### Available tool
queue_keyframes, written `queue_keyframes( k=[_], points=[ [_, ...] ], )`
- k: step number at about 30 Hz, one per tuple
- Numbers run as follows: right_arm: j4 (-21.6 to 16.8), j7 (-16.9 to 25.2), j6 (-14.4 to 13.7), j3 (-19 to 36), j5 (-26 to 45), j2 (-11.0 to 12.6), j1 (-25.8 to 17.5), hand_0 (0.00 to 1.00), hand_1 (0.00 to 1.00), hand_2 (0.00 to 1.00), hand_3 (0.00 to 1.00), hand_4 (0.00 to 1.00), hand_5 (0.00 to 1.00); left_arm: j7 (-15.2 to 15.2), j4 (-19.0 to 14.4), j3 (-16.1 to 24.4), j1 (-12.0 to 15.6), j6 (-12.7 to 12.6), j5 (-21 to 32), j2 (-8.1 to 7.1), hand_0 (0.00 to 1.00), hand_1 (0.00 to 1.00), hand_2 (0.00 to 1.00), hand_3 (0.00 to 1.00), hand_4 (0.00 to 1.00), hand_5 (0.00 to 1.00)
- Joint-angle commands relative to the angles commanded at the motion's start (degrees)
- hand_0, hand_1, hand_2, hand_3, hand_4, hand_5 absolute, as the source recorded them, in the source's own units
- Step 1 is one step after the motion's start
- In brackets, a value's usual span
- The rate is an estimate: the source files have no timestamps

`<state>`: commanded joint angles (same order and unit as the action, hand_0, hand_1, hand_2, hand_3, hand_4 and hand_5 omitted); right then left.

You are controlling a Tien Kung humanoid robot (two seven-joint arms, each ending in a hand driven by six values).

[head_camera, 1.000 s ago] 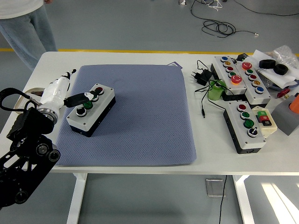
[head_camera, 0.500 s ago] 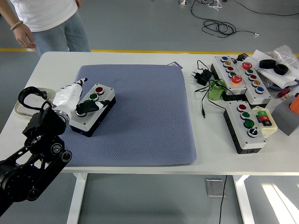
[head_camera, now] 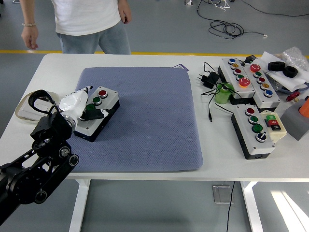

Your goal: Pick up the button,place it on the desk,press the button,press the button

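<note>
A: Head view, left side of the blue mat (head_camera: 145, 116). What differs from a second ago?

B: My left hand (head_camera: 79, 104) has travelled along the button box (head_camera: 95, 112). A second ago my dark fingertip lay near the red button (head_camera: 102, 93) at the box's far end; now it sits over the nearest button, the one below the green button (head_camera: 96, 100). A person (head_camera: 89, 21) has also walked in along the far side of the mat, hands hanging free, touching nothing.

A: What does that imply for the task?

B: The box already rests flat on the mat, so picking up and placing look finished. I judge this to be one of the two presses, likely the second, though I cannot tell whether the button is actually depressed.

A: State of the hand?

B: Fingers spread apart, one dark fingertip (head_camera: 92, 114) pointing down onto the box; it clamps nothing.

A: And the box relative to the hand?

B: Directly under and just right of my hand, near the mat's left edge, lying diagonally. My right hand is out of view.
</note>
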<state>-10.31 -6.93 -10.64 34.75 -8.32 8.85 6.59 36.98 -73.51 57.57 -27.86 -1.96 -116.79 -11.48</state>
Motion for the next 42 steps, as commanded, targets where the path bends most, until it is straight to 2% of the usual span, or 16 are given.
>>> queue_keyframes(
  k=[11,12,17,18,23,24,29,30,35,36,41,42],
  points=[
    [0.0,0.11,-0.19,0.14,-0.53,0.14,0.11,0.787,0.797,0.817,0.751,0.412,0.479,0.0,3.47,-1.22,-1.81,1.57,-2.66,0.85,0.934,0.998,0.998,0.998,0.998,0.618],
    [0.0,0.11,-0.2,0.15,-0.54,0.14,0.11,0.787,0.797,0.817,0.751,0.412,0.479,0.0,3.5,-1.23,-1.83,1.59,-2.74,0.86,0.87,0.986,0.998,0.998,0.998,0.468],
    [0.0,0.29,-0.32,0.18,-0.54,0.23,0.07,0.787,0.797,0.817,0.751,0.412,0.479,0.0,3.79,-1.99,-2.38,1.77,-4.71,0.79,0.87,0.986,0.998,0.998,0.998,0.468],
    [0.0,0.31,-0.34,0.13,-0.47,0.22,0.07,0.787,0.797,0.817,0.751,0.412,0.479,0.0,3.92,-2.0,-2.43,2.08,-4.94,0.82,0.788,0.952,0.998,0.998,0.996,0.359],
    [0.0,0.4,-0.48,0.1,-0.41,0.22,0.05,0.787,0.797,0.817,0.751,0.412,0.479,0.0,4.94,-2.3,-2.79,3.5,-5.69,1.03,0.788,0.952,0.998,0.998,0.996,0.359],
    [0.0,0.41,-0.5,0.06,-0.41,0.23,0.04,0.787,0.797,0.817,0.751,0.412,0.479,0.0,5.13,-2.39,-2.86,3.63,-6.0,1.08,0.7,0.873,0.987,0.998,0.984,0.314],
    [0.0,0.37,-0.61,0.17,-0.66,0.25,-0.05,0.787,0.797,0.817,0.751,0.412,0.479,0.0,5.98,-2.5,-3.14,4.63,-6.87,1.21,0.7,0.873,0.987,0.998,0.984,0.314],
    [0.0,0.38,-0.63,0.14,-0.64,0.25,-0.06,0.787,0.797,0.817,0.751,0.412,0.479,0.0,6.14,-2.53,-3.19,4.75,-6.94,1.2,0.645,0.806,0.923,0.998,0.976,0.301],
    [0.0,0.39,-0.71,0.0,-0.56,0.24,-0.06,0.787,0.797,0.817,0.751,0.412,0.479,0.0,6.46,-2.95,-3.43,5.09,-7.9,1.19,0.645,0.806,0.923,0.998,0.976,0.301],
    [0.0,0.41,-0.72,-0.07,-0.5,0.24,-0.06,0.787,0.797,0.817,0.751,0.412,0.479,0.0,6.46,-3.03,-3.47,5.11,-8.12,1.19,0.555,0.651,0.752,0.998,0.967,0.282],
    [0.0,0.45,-0.78,-0.19,-0.52,0.27,-0.06,0.787,0.797,0.817,0.751,0.412,0.479,0.0,6.48,-3.59,-3.75,5.5,-9.43,1.07,0.555,0.651,0.752,0.998,0.967,0.282],
    [0.0,0.46,-0.78,-0.2,-0.51,0.27,-0.06,0.787,0.797,0.817,0.751,0.412,0.479,0.0,6.49,-3.62,-3.76,5.54,-9.48,1.06,0.469,0.549,0.622,0.928,0.934,0.235]
  ],
)
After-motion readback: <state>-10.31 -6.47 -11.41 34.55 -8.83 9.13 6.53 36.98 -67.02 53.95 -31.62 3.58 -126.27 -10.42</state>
